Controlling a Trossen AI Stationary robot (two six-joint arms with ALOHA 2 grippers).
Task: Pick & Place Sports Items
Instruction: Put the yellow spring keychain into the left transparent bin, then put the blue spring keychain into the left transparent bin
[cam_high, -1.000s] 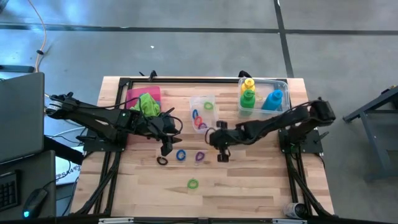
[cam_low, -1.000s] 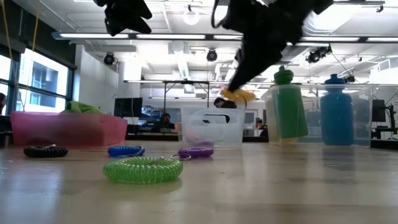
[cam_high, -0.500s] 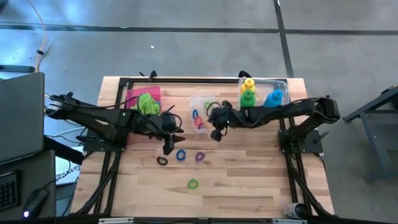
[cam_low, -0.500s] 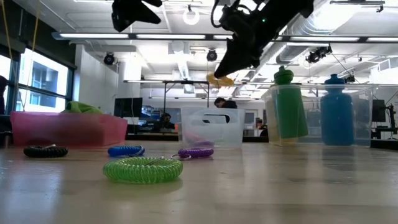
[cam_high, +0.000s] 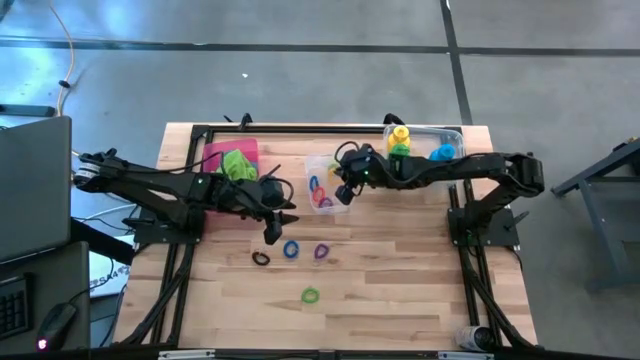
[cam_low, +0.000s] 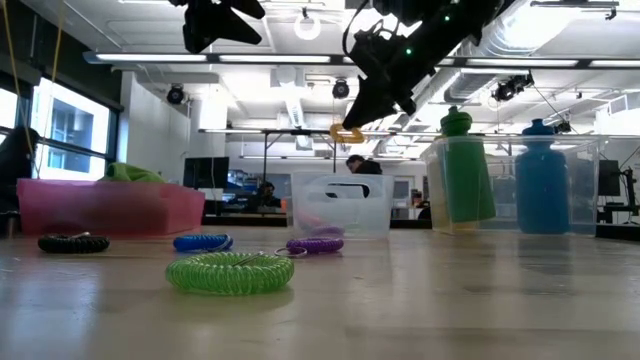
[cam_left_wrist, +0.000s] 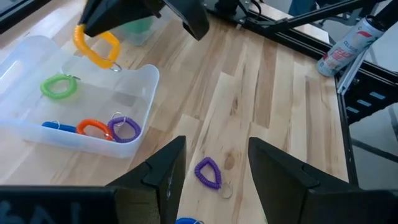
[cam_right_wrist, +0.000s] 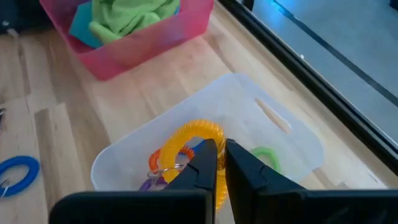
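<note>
Right gripper (cam_right_wrist: 217, 163) pinched shut on the yellow ring (cam_right_wrist: 194, 146), hanging above the small clear box (cam_high: 325, 182), toward its side nearer the bottle box (cam_high: 425, 150). Ring dangling below the fingertips, loop upright, with the open box directly underneath and its wall already cleared, judging by the right wrist view. Inside that box already: a green ring (cam_left_wrist: 59, 86), an orange ring (cam_left_wrist: 94, 129), a violet ring (cam_left_wrist: 124, 129) and a blue one at the wall. Drop path thus straight down, no sideways travel apparently needed; probably only a release left. Left gripper (cam_left_wrist: 211, 165) waiting with fingers parted and empty, on the near side of the same box, over bare table, purple ring (cam_left_wrist: 209, 173) lying out ahead of it. Further out from the box on that side: blue ring (cam_high: 291, 249), black ring (cam_high: 261, 259) and lime ring (cam_high: 310, 295), all nearer the left arm than the right.
</note>
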